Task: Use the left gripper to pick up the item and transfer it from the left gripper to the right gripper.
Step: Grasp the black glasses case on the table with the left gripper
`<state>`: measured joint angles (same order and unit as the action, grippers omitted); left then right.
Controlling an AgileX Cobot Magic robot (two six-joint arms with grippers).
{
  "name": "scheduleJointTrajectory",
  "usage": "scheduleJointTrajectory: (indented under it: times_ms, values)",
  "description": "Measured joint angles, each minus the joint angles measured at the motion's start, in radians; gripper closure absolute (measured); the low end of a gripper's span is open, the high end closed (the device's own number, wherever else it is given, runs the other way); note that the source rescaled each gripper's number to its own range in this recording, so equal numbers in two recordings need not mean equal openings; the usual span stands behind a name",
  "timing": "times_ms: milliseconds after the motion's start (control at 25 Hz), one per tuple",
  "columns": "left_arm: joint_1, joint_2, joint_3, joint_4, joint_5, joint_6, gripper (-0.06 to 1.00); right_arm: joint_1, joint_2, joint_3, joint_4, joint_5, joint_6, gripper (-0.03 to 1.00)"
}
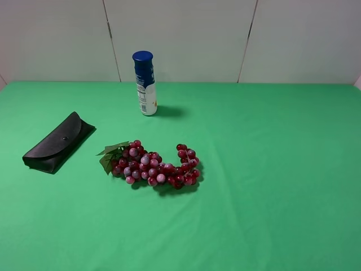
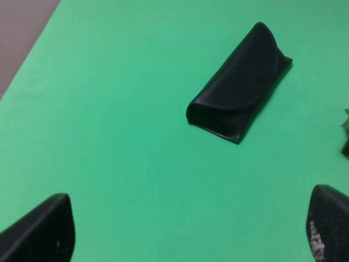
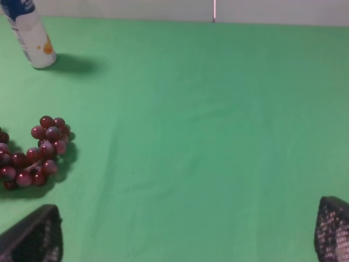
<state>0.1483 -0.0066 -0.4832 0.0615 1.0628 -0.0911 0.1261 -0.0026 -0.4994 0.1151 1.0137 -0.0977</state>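
You're looking at a desk (image 1: 282, 197) covered in plain green cloth, with a white panelled wall (image 1: 180, 39) standing behind its back edge.

The glasses case (image 1: 58, 142) lies flat near the desk's left edge, about halfway between front and back. It sits on a slant, its narrower end turned toward the back edge and its blunt end toward the front-left corner. The flap (image 2: 245, 71) is folded over and closed, and you can just make out the small snap button (image 1: 65, 138) on it. Nothing touches the case; bare cloth surrounds it on all sides.

Your left gripper (image 2: 182, 229) hangs over the cloth short of the case, with the case ahead of it. The two dark fingers (image 2: 41, 232) stand wide apart and released, with only green cloth between them. Your right gripper (image 3: 182, 234) is likewise spread wide and released, over a bare stretch of the desk with nothing between its fingers (from the high camera you won't see either arm at all).

The grape bunch (image 1: 155, 165) lies around the middle of the desk, a little toward the left, curled into a loose hook. Its green leaves (image 1: 111, 153) are on the end nearest the case, near it but clearly apart. A blue-capped white-and-blue bottle (image 1: 145, 83) stands upright close to the back edge, left of centre, well apart from both the grapes and the case.
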Motion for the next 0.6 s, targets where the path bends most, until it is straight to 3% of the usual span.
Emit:
scheduleJointTrajectory:
  times_ms: [400,600]
  values:
    - [0.000,0.000,0.000,0.000,0.000,0.000,0.27,0.000,0.000,0.000,0.000,0.000,0.000,-0.03]
    - [0.000,0.000,-0.009,0.000,0.004,0.000,0.06,0.000,0.000,0.000,0.000,0.000,0.000,-0.03]
